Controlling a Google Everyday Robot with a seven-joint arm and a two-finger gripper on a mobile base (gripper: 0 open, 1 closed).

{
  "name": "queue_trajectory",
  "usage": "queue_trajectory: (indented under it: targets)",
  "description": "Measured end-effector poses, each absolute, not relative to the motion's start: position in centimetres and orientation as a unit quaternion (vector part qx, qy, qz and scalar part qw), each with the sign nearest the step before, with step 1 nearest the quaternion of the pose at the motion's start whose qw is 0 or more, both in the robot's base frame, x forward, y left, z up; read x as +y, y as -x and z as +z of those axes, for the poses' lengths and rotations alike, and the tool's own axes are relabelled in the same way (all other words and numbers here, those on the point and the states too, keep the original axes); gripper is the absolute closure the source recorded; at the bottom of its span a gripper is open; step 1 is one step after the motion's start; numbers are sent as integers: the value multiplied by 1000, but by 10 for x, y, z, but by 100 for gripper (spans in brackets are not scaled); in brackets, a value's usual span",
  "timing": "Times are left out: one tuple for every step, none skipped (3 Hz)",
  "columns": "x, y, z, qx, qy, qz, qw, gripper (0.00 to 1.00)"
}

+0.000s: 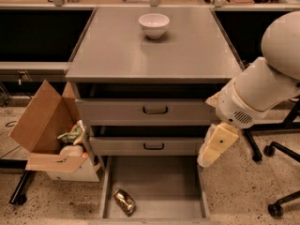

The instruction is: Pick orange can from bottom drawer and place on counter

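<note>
I see the orange can [124, 201] lying on its side on the floor of the bottom drawer [164, 184], in the near left corner, close to the left wall. It looks dented and sits tilted at an angle to the drawer's sides. The drawer is pulled out toward me, and the can is the only thing I see in it.

The gripper [215, 145] hangs above the drawer's right edge, in front of the right end of the middle drawer [122, 146], well apart from the can. It points down and to the left. Whether it is spread or pressed together I cannot tell from here. It holds nothing that I can see. The white arm [262, 90] reaches in from the right, beside the cabinet.

Both upper drawers, the middle one and the top drawer [117, 110], are closed. The counter [140, 55] carries a white bowl [153, 25] near its far edge. On the floor left of the cabinet stands an open cardboard box [42, 125] with some rubbish in it. A chair base [279, 149] shows at the right.
</note>
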State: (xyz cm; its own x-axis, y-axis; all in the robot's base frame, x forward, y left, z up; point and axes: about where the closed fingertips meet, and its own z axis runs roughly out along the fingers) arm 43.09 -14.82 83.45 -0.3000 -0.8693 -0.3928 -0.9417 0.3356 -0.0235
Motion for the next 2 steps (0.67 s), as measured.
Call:
queue_trajectory:
  targets:
    - [-134, -432, 801, 798, 568, 110, 172, 0]
    - [-98, -418, 717, 788, 576, 147, 162, 0]
